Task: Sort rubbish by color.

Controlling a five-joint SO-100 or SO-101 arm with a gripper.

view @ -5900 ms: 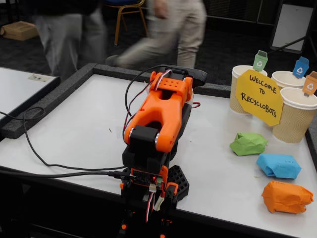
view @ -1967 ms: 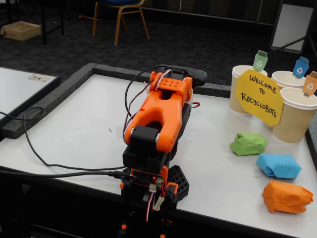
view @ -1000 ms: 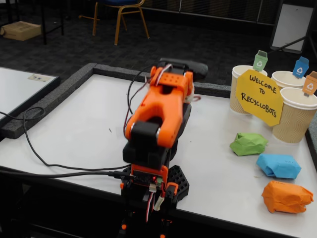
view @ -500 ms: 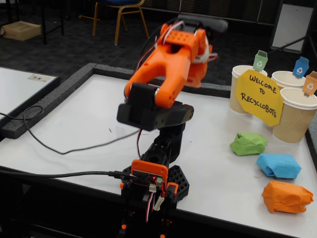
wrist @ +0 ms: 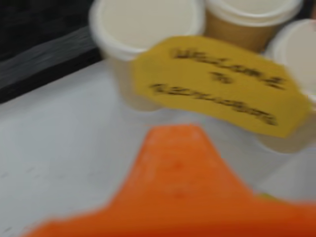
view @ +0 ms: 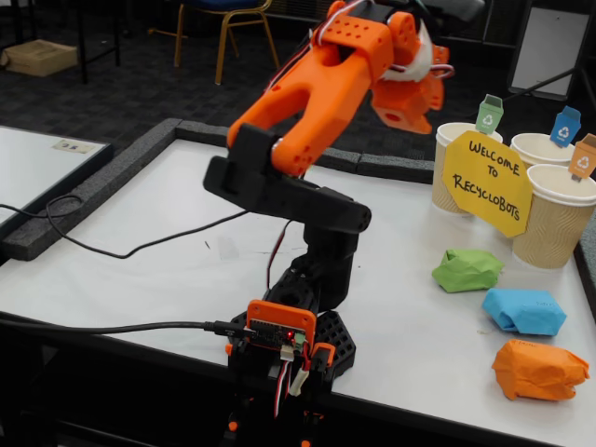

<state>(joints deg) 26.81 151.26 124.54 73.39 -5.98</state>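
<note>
Three crumpled paper wads lie on the white table (view: 186,270) at the right of the fixed view: green (view: 466,270), blue (view: 523,312) and orange (view: 540,370), in a row running toward the front edge. Only a sliver of the green one shows in the wrist view. My orange gripper (view: 421,93) is raised high above the table, left of the cups and well above and behind the wads. It holds nothing that I can see. The blurred wrist view shows one orange finger (wrist: 177,168) pointing at the yellow sign (wrist: 217,81); how the jaws stand is unclear.
Three beige ribbed paper cups (view: 559,219) stand at the back right, with green (view: 489,114), blue (view: 565,126) and orange (view: 584,156) recycling tags. A yellow sign (view: 486,182) leans on them. A black cable (view: 112,247) crosses the table's left. Black foam (view: 93,186) borders the table.
</note>
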